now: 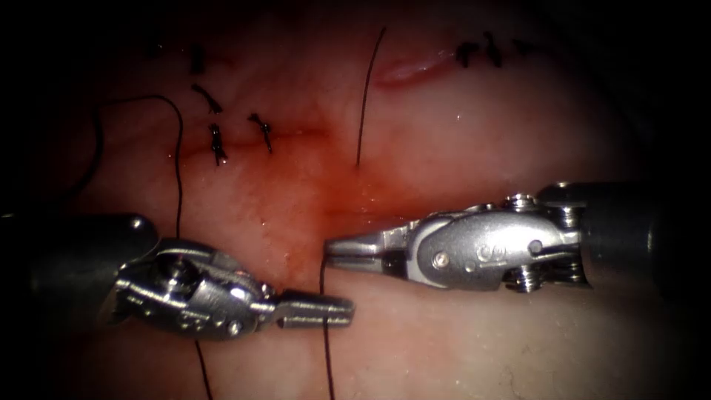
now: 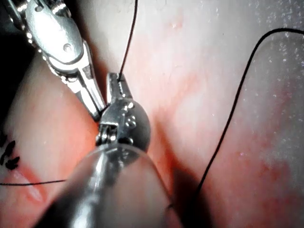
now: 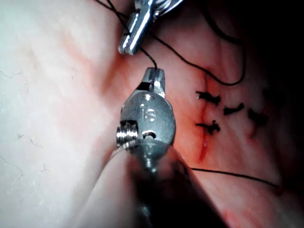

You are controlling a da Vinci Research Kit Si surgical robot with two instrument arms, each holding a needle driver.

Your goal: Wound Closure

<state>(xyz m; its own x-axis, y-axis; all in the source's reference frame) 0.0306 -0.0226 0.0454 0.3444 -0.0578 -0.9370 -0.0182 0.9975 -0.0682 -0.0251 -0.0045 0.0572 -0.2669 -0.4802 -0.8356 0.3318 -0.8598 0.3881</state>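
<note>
between the two tools' (image 1: 337,281) tips, both jaws pinch thread (image 1: 324,348)

Two tools: the left tool (image 1: 337,311) with jaws closed on the thread (image 1: 326,348), the right tool (image 1: 333,250) with jaws closed on that same thread just above; one piece of tissue (image 1: 481,133); three cuts, one left of centre, one at upper right of centre and one at the middle, partly behind the right tool; four knots (image 1: 216,142) by the left cut; about three knots (image 1: 492,50) by the right cut; one patch of red fluid (image 1: 341,192) at the middle.
</note>
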